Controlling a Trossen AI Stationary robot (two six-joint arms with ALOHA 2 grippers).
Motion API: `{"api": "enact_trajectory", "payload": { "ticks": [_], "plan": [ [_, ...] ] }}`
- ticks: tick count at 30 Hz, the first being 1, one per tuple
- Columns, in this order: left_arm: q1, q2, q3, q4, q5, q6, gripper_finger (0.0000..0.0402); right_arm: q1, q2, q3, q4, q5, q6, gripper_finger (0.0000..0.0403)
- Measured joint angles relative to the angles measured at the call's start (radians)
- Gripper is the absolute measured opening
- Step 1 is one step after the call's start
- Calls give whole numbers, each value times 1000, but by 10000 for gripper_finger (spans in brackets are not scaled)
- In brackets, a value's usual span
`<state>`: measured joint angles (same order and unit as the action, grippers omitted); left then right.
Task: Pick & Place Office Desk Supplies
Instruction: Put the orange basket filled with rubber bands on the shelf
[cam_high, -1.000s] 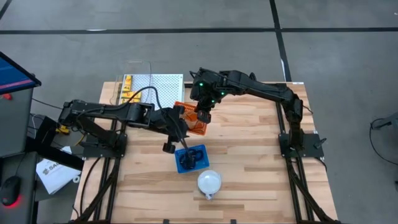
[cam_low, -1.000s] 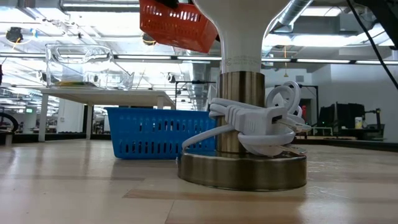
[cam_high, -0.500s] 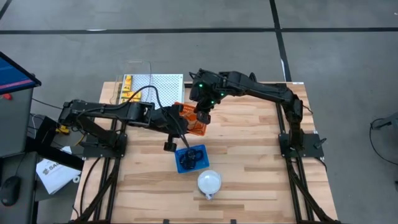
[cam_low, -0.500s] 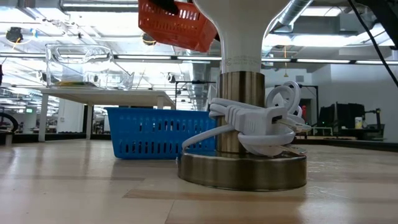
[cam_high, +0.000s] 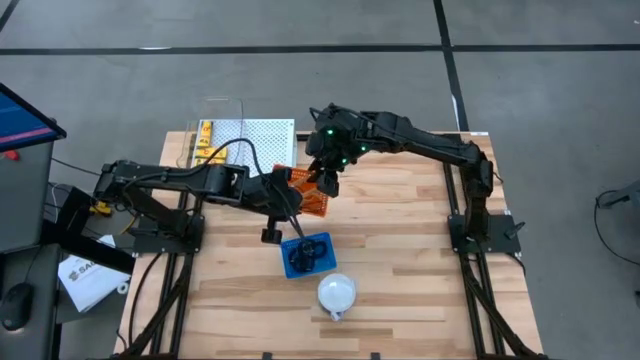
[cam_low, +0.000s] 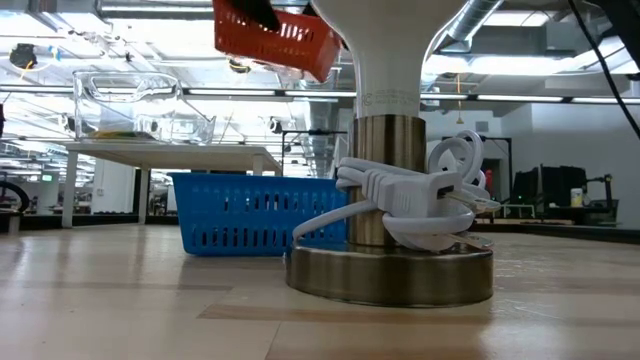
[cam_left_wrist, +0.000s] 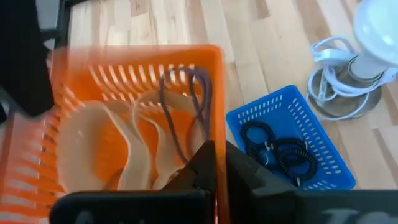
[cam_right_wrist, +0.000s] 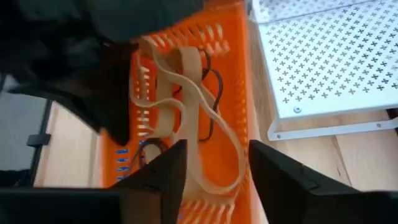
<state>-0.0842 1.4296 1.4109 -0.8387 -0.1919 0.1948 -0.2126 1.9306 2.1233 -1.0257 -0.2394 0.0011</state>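
High view: down at a slant over the whole table (cam_high: 400, 250). Low view: level at tabletop. Wrist views: close above the orange basket (cam_left_wrist: 134, 118), shared by all four.

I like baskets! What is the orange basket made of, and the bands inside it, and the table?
Orange basket: looks like moulded plastic, with slotted walls and a slight shine. Bands: probably rubber, tan, matte, lying in floppy loops. Table: wood, with light planks, visible grain and a smooth finish.
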Motion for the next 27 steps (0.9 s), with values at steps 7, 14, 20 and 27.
{"api": "enact_trajectory", "payload": {
  "ticks": [7,14,20,27],
  "plan": [
    [48,2,-2,-34,-2,-22,1,-10,-37,-2,-25,32,8,184],
    [144,-15,-2,-7,75,36,1,-25,-90,0,-24,58,8,170],
    [252,-31,-1,86,159,125,0,-46,-140,0,-20,68,8,166],
    [405,-38,0,138,249,236,0,-65,-168,0,-24,92,8,166]
  ]
}}
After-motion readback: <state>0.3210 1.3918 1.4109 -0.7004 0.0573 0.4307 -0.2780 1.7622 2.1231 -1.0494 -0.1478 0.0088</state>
